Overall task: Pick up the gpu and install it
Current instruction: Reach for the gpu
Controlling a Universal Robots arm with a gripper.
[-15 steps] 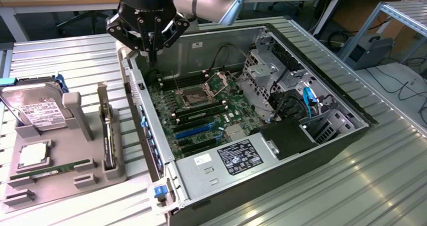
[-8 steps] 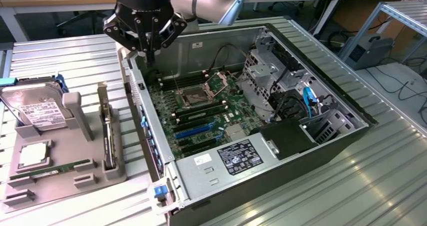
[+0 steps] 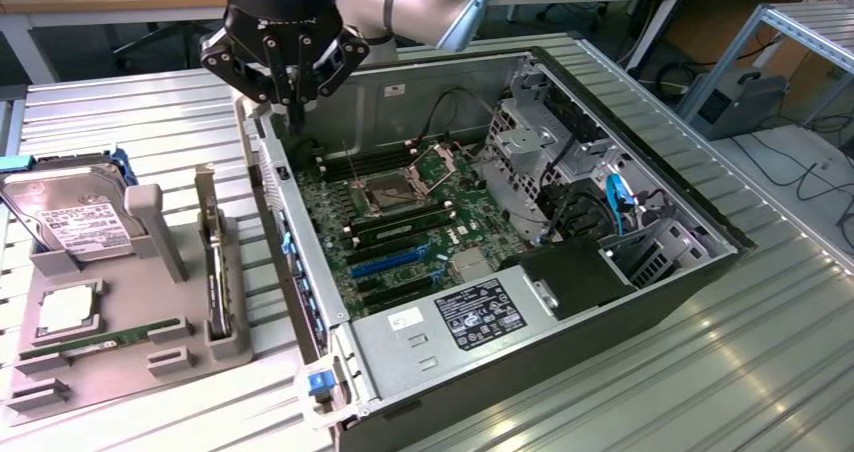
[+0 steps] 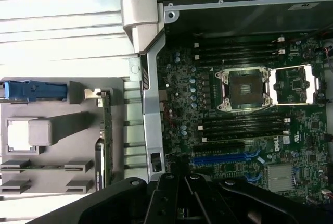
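The gpu (image 3: 211, 262) stands on its edge in a slot of the grey holder (image 3: 200, 347), to the exterior view's left of the open computer case (image 3: 534, 312). From the wrist it appears as a thin dark strip with a green edge, the gpu (image 4: 104, 146). My gripper (image 3: 292, 110) hangs above the case's rear wall near its far corner, fingers shut with nothing between them. It is up and away from the gpu and touches nothing. The motherboard (image 3: 400, 227) lies exposed, with blue expansion slots (image 4: 223, 158).
The holder also carries a silver hard drive (image 3: 74, 222), a processor chip (image 3: 64, 310) and a slim RAM stick (image 3: 107, 337). Inside the case are drive cages and cables (image 3: 587, 212) and a power supply (image 3: 467, 317). Ribbed metal tabletop (image 3: 694, 372) surrounds everything.
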